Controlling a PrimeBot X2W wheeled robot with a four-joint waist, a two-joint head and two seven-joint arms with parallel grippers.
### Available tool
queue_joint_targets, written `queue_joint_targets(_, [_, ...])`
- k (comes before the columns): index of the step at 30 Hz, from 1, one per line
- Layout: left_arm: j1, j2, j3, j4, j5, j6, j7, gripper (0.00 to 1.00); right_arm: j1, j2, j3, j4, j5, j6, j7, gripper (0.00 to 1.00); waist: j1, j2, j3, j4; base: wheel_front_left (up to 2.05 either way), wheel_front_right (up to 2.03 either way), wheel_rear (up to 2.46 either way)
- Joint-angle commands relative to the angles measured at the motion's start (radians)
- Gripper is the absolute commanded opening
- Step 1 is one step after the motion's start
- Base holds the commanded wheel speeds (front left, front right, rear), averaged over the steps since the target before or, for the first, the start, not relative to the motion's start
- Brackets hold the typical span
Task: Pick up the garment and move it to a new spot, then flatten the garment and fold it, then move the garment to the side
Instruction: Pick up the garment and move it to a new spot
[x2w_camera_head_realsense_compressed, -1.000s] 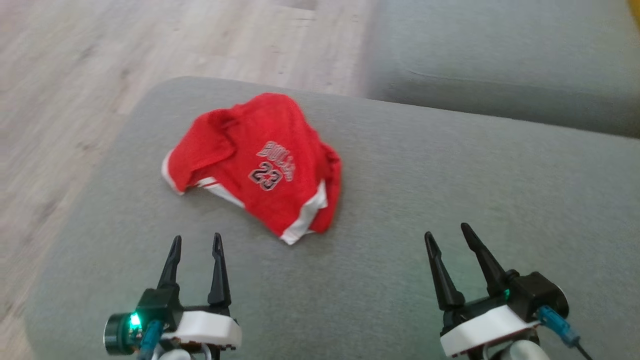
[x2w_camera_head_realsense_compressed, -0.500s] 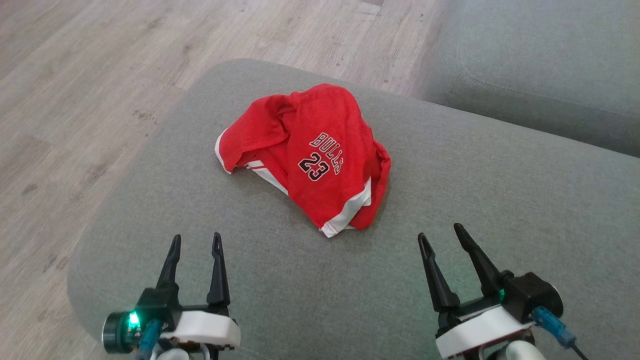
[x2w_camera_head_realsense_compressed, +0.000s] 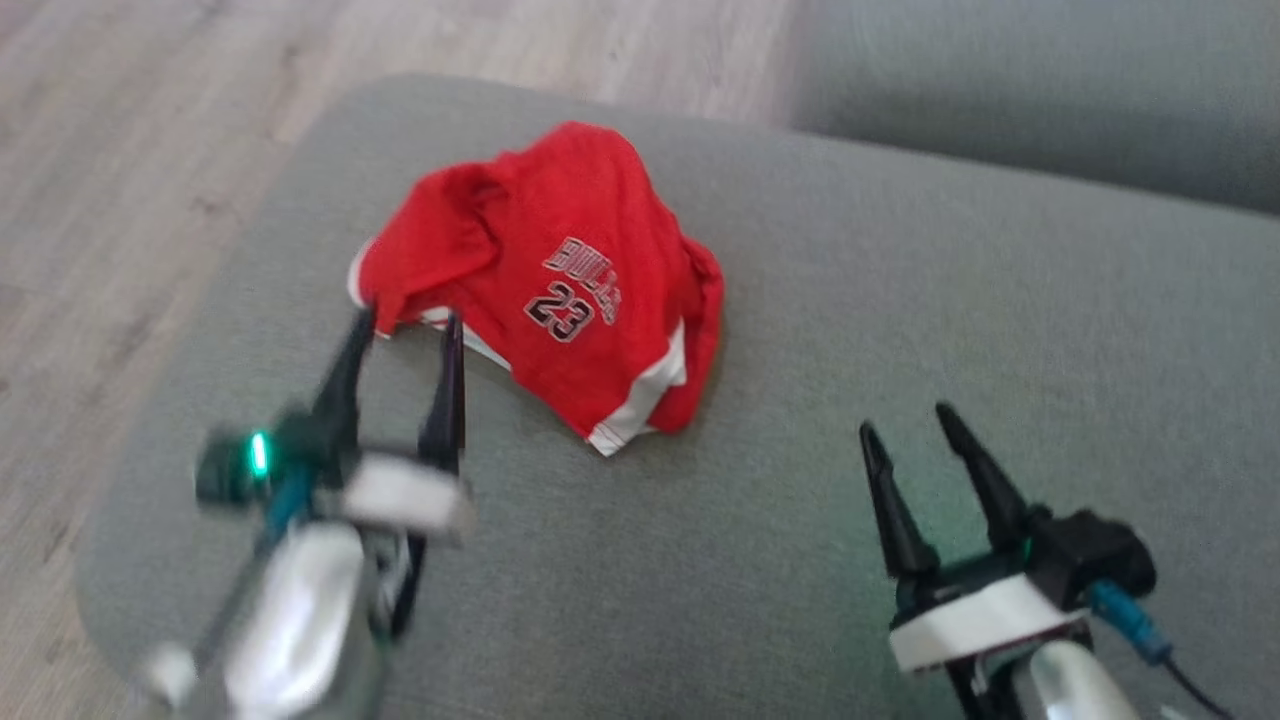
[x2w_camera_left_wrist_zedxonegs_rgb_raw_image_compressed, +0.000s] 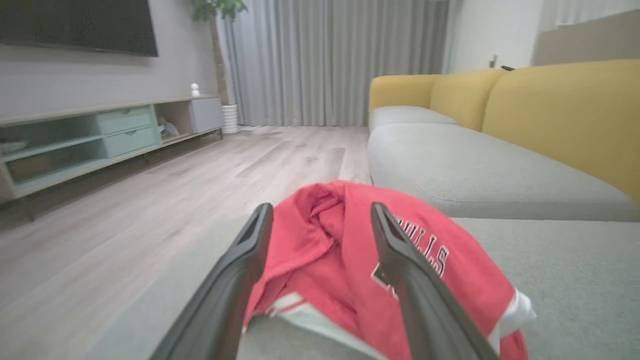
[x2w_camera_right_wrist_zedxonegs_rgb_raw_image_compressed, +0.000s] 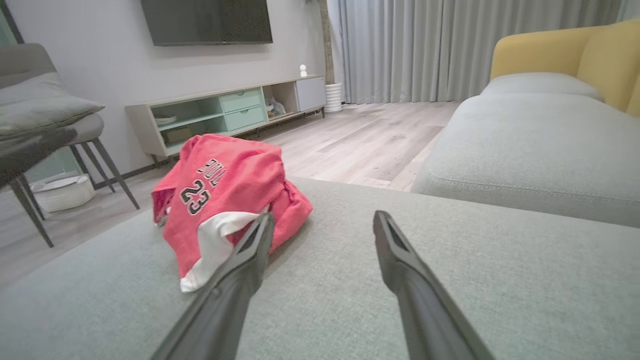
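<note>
The garment (x2w_camera_head_realsense_compressed: 560, 285) is a red jersey with white trim and "BULLS 23" on it, lying crumpled in a heap on the grey cushion (x2w_camera_head_realsense_compressed: 800, 400). My left gripper (x2w_camera_head_realsense_compressed: 408, 325) is open, its fingertips right at the garment's near left edge; in the left wrist view the garment (x2w_camera_left_wrist_zedxonegs_rgb_raw_image_compressed: 325, 260) shows between and beyond the two fingers. My right gripper (x2w_camera_head_realsense_compressed: 905, 420) is open over bare cushion, to the right of and nearer than the garment (x2w_camera_right_wrist_zedxonegs_rgb_raw_image_compressed: 225, 200), holding nothing.
The cushion's rounded left edge drops to a wooden floor (x2w_camera_head_realsense_compressed: 120, 150). A second grey seat (x2w_camera_head_realsense_compressed: 1050, 90) lies beyond, with yellow backrests (x2w_camera_left_wrist_zedxonegs_rgb_raw_image_compressed: 565, 115). A low TV cabinet (x2w_camera_right_wrist_zedxonegs_rgb_raw_image_compressed: 225, 112) and a chair (x2w_camera_right_wrist_zedxonegs_rgb_raw_image_compressed: 45, 130) stand across the room.
My left arm has moved forward, bringing its open fingers up to the garment's near left edge. The right gripper has barely moved. The head camera has shifted.
</note>
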Motion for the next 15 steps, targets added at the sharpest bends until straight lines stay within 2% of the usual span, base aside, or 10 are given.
queue_joint_targets(1, [-0.121, 0.032, 0.02, -0.017, 0.007, -0.026, 0.024, 1.0, -0.063, -0.007, 0.01, -0.042, -0.014, -0.001, -0.011, 1.0, -0.0001, 0.0, 0.062, -0.048, 0.0, 0.0, 0.0])
queue_joint_targets(7, [-0.374, 0.121, -0.028, 0.086, 0.012, -0.117, 0.199, 1.0, -0.119, -0.007, -0.008, -0.056, -0.039, -0.001, -0.011, 1.0, -0.0001, 0.0, 0.165, -0.117, 0.0, 0.0, 0.0])
queue_joint_targets(15, [-0.557, 0.237, -0.093, 0.234, -0.017, -0.14, 0.344, 1.0, -0.17, -0.007, 0.002, -0.056, -0.019, -0.001, -0.011, 1.0, -0.0001, 0.0, 0.242, -0.206, 0.0, 0.0, 0.0])
